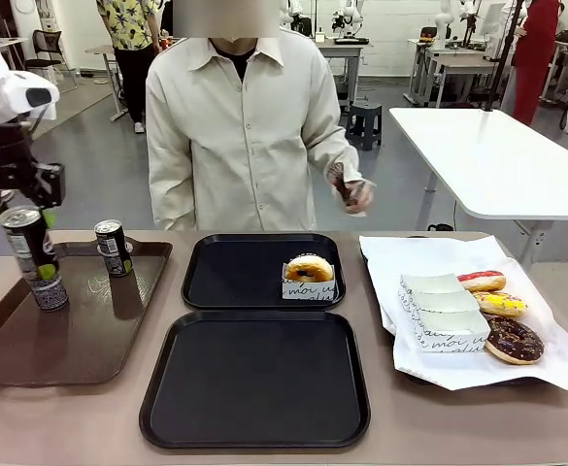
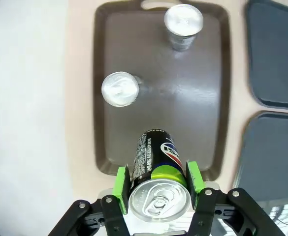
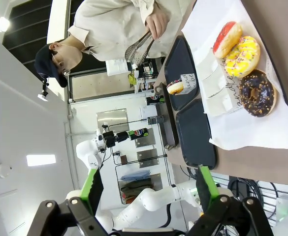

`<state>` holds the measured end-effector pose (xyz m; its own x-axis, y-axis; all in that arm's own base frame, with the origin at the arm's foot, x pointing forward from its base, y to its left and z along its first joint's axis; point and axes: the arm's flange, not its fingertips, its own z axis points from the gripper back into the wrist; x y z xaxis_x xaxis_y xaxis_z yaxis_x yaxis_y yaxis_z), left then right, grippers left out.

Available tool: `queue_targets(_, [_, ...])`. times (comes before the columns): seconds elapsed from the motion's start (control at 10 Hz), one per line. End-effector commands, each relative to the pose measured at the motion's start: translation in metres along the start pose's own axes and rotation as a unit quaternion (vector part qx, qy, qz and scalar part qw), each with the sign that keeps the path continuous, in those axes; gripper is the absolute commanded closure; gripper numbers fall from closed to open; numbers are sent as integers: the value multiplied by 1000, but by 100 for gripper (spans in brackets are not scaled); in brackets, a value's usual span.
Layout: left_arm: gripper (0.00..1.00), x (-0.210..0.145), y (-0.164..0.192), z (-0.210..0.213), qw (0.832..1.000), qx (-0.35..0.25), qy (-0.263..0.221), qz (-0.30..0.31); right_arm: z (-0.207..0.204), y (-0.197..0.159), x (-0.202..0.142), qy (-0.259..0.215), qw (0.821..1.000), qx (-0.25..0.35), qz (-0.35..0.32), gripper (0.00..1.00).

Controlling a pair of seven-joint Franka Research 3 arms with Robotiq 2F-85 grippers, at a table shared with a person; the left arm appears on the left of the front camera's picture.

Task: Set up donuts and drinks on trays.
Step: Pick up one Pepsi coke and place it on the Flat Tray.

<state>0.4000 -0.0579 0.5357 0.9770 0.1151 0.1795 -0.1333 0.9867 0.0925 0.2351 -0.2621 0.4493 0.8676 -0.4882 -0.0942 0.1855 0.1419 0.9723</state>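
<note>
The left hand (image 2: 158, 184) gripped a drink can (image 2: 158, 162) near its top, over the brown tray (image 2: 183, 108) at the worktop's left edge; the right hand (image 3: 149, 189) gaped empty. Gripped so high, the can might tip on landing.

**Open-plan robotics laboratory.** Well beyond the fingers (image 1: 50, 184) of the left gripper (image 1: 16, 194), past the shared table (image 1: 458, 427): bare grey floor (image 1: 99, 165), a white work table (image 1: 497, 155), a black stool (image 1: 363, 124), equipment-laden benches (image 1: 449, 63), an office chair (image 1: 46, 44). Between the fingers (image 3: 92, 189) of the right gripper (image 3: 148, 189), farther off: a metal rack (image 3: 134, 169).
</note>
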Motion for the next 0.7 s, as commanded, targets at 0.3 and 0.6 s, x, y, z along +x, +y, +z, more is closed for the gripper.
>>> queue_targets(0.3, [43,-1,-2,-3,1000,-4,3,-2,0,0,-1,2,1000,4,-1,0])
queue_targets(0.6, [43,20,-79,8,996,9,-57,-70,0,0,-1,2,1000,4,-1,0])
